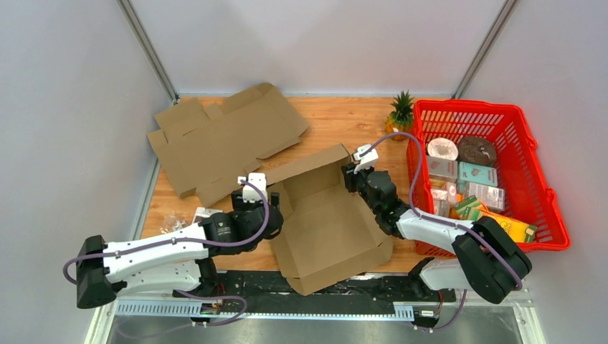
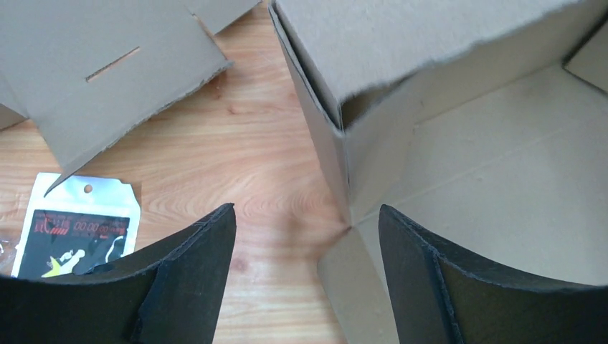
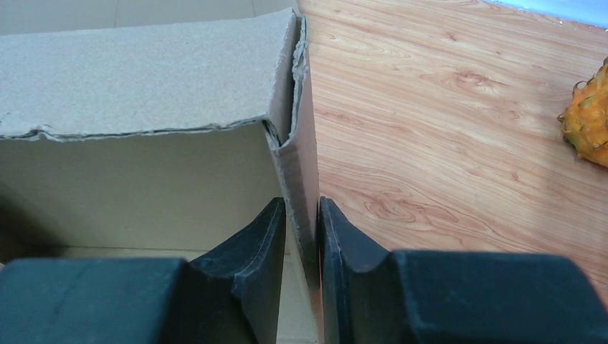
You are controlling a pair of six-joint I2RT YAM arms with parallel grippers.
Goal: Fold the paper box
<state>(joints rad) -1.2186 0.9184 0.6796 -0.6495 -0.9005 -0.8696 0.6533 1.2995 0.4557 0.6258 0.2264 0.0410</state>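
Note:
The half-folded brown paper box [image 1: 330, 222] lies in the middle of the table, its back wall raised and its side walls partly up. My left gripper [image 1: 267, 195] hangs at the box's left corner. In the left wrist view the left gripper [image 2: 307, 215] stands open over the wood, with the box's corner [image 2: 344, 179] between the fingertips and touching neither. My right gripper [image 1: 351, 175] is at the back right corner. In the right wrist view the right gripper [image 3: 301, 208] is shut on the box's upright right side wall [image 3: 305, 158].
A second flat cardboard sheet [image 1: 222, 136] lies at the back left. A red basket [image 1: 466, 107] of groceries stands on the right, with a small toy pineapple [image 1: 400, 115] beside it. A plastic packet [image 2: 79, 226] lies on the wood left of the box.

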